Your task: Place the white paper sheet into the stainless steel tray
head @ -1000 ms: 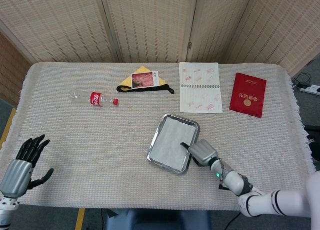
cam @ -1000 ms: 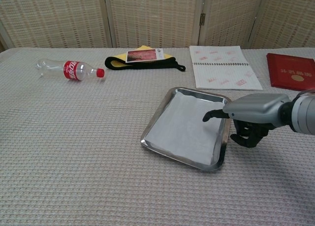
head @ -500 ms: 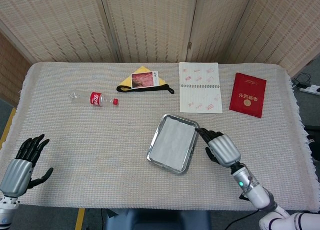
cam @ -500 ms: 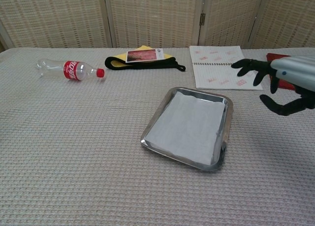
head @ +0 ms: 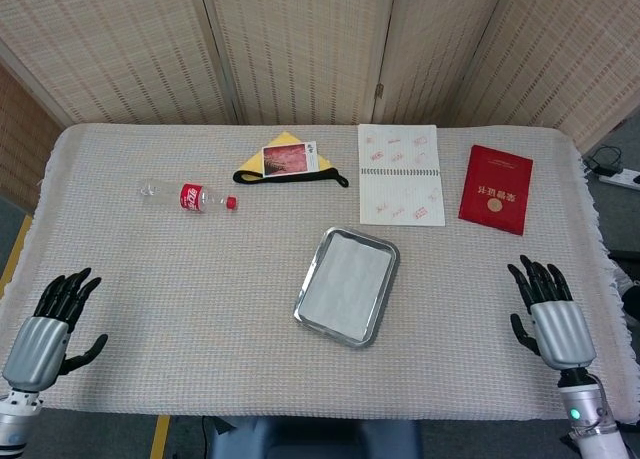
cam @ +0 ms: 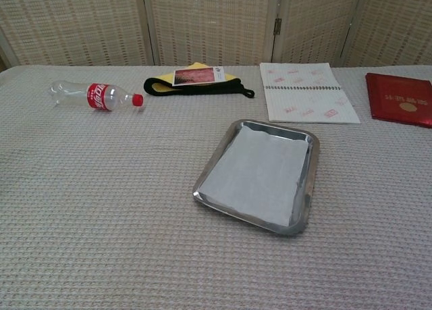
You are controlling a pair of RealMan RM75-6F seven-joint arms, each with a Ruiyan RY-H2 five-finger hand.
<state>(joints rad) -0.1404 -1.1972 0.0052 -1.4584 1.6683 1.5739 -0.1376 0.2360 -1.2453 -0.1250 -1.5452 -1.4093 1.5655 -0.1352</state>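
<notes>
The white paper sheet lies flat inside the stainless steel tray near the middle of the table. My right hand hovers at the table's near right corner, far from the tray, fingers spread and holding nothing. Over the near left corner my left hand is likewise spread and empty. Neither hand shows in the chest view.
A plastic cola bottle lies on its side at the left. At the back are a yellow and black cloth with a photo card, an open spiral notebook and a red booklet.
My right hand left the tray's right rim and drew back to the near right corner, out of the chest view. The paper stays in the tray. The left hand barely moved.
</notes>
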